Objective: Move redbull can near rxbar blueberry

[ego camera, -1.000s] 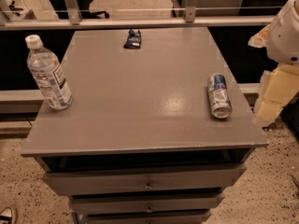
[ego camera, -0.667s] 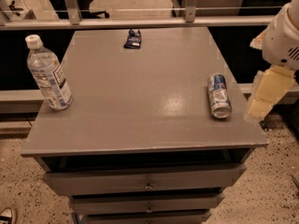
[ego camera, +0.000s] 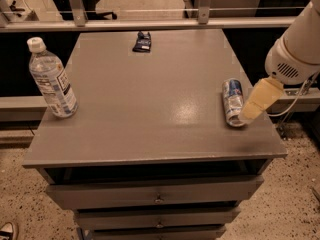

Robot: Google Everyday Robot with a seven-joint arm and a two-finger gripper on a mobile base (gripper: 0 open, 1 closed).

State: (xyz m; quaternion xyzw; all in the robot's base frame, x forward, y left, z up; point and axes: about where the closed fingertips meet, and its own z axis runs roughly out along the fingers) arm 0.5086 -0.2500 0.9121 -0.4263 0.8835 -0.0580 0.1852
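The redbull can [ego camera: 233, 102] lies on its side near the right edge of the grey table [ego camera: 150, 94], blue and silver, one shiny end toward the front. The rxbar blueberry [ego camera: 142, 41], a small dark navy wrapper, lies at the far middle of the table. My gripper [ego camera: 255, 105], with pale yellowish fingers, hangs from the white arm at the right, just right of the can's front end and close to it or touching it.
A clear plastic water bottle [ego camera: 51, 79] with a white cap stands near the table's left edge. Drawers [ego camera: 157, 196] sit under the tabletop. A metal rail [ego camera: 150, 24] runs behind the table.
My arm and gripper have moved left and down from beyond the table's right edge to right beside the can. The can, bar and bottle have not moved.
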